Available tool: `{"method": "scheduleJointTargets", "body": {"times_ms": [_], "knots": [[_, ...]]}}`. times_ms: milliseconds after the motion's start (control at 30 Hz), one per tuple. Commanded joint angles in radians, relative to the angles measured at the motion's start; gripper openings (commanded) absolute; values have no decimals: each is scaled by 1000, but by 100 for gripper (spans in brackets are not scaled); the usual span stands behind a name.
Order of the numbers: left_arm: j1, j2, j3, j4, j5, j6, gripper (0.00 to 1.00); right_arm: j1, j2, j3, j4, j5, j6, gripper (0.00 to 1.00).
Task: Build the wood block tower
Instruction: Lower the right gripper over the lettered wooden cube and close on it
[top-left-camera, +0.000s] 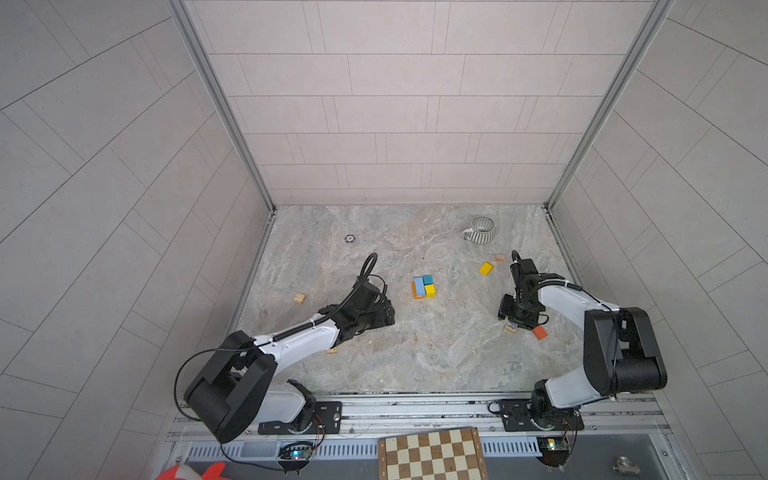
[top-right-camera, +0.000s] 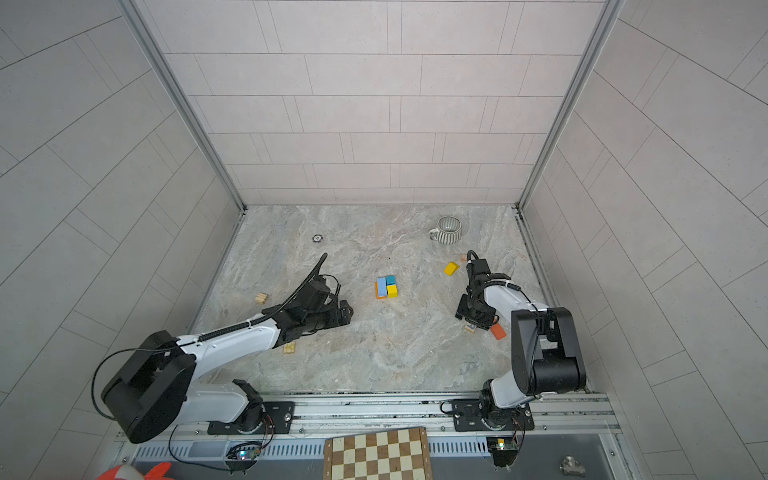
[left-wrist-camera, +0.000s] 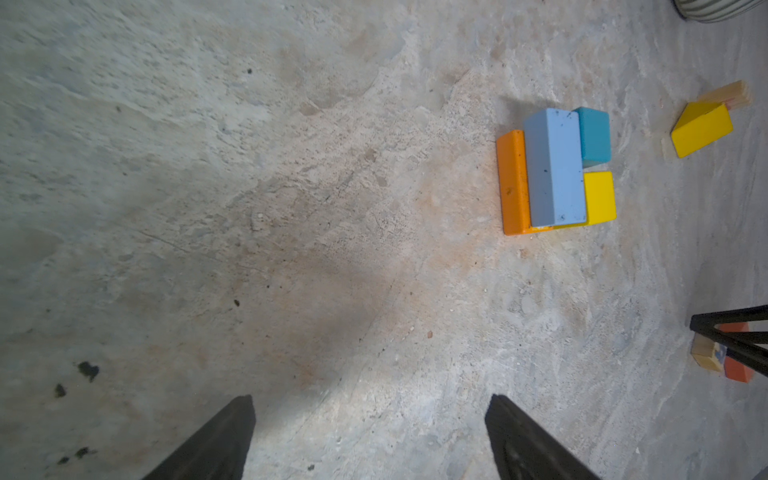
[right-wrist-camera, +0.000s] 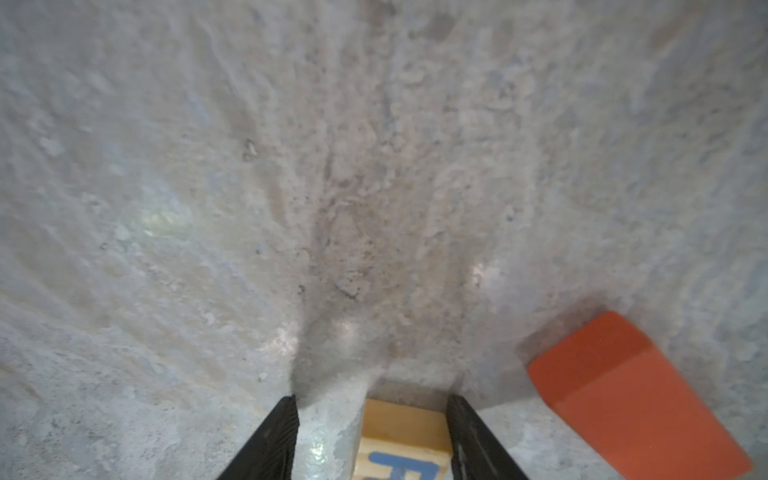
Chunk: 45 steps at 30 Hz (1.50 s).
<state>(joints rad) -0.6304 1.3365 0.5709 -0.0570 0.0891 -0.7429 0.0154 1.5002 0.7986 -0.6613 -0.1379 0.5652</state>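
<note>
Right gripper (right-wrist-camera: 372, 401) straddles the lettered cube (right-wrist-camera: 403, 424) on the table (top-left-camera: 374, 353) right of the tower (top-left-camera: 424, 286), just beside the red-orange block (right-wrist-camera: 623, 390), jaws unclamped with one finger touching and a gap at the other: centre first, squeeze, lift straight clear of the block; left gripper (left-wrist-camera: 370, 415) spread wide, empty.

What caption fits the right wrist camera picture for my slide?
Right gripper straddles a lettered wood cube on the marble table, red block beside.
</note>
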Motion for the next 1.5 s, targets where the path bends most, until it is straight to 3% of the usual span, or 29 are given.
{"method": "scheduleJointTargets", "body": {"times_ms": [0,267,533,867,1200,1467], "knots": [[6,13,-13,-1,-6,13,94,23,18,30,-19,28,7,59],[7,19,-12,3,0,13,93,81,6,56,-102,119,-26,59],[7,11,-16,-2,-4,13,93,92,-19,3,-118,127,-59,60],[6,11,-14,-10,-15,13,93,147,-25,1,-110,148,-50,47],[6,14,-11,-15,-20,14,93,148,-4,19,-109,167,-60,45],[8,20,0,-23,-20,11,93,148,-8,15,-99,164,-68,34]]}}
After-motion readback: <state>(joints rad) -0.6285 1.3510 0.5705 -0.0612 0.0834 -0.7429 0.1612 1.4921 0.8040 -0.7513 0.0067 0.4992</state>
